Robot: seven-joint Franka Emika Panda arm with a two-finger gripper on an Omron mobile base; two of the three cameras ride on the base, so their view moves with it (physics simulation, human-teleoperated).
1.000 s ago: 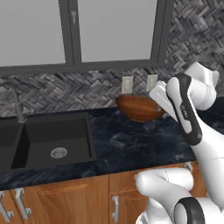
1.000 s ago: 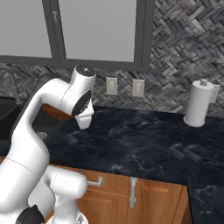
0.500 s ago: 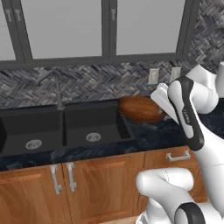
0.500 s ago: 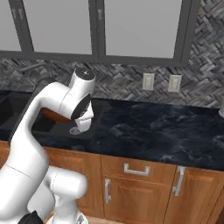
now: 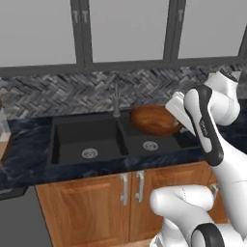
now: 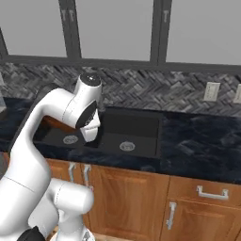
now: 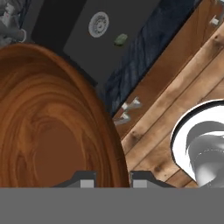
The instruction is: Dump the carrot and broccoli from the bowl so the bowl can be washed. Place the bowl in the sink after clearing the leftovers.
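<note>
Jaws clamped on bowl (image 7: pixel 52 127) rim | bowl tilted above sink (image 5: pixel 87 140)

glossy reddish-brown bowl (image 5: pixel 153 119) tilted above black sink (image 5: pixel 91 140), small green broccoli (image 7: pixel 120 40) in the basin

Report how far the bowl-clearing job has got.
Looks done: the bowl shows a bare inside in the hand view, and a small green piece, probably the broccoli, lies in the sink by the drain. I cannot find the carrot. In hand: the gripper is shut on the bowl's rim, holding it over the sink. Left: setting the bowl down in the basin.
</note>
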